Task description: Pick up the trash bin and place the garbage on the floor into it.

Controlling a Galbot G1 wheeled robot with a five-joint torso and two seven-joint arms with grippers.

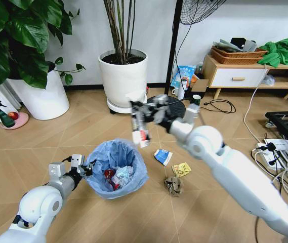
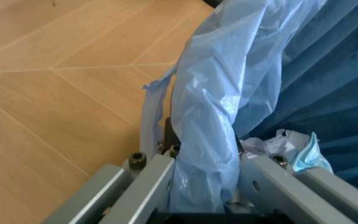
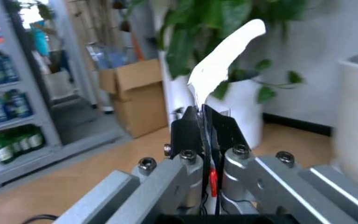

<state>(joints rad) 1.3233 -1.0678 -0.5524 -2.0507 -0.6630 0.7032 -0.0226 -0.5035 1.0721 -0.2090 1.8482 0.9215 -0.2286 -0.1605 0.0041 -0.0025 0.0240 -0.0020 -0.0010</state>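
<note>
**Bin gripped at rim, packet held above it**

Bin (image 1: pixel 117 169), lined with a blue bag (image 2: pixel 210 116), stands on the floor (image 1: pixel 42 136) in front of the robot, with a red can (image 1: pixel 109 174) and crumpled paper (image 1: pixel 124 174) already inside. The left gripper (image 1: pixel 87 169) is clamped on the bin's near-left rim, its fingers (image 2: pixel 148 186) pinching bag and rim between them. The right gripper (image 1: pixel 142 114) hangs in the air above and just behind the bin, closed on a red-and-white packet (image 1: pixel 140 132) that dangles downward from it. On the floor right of the bin lie a blue-white packet (image 1: pixel 163 156), a yellow wrapper (image 1: pixel 181 169) and a brown wad (image 1: pixel 173 186), close together. A white plant pot (image 1: pixel 123 80) stands behind.
</note>
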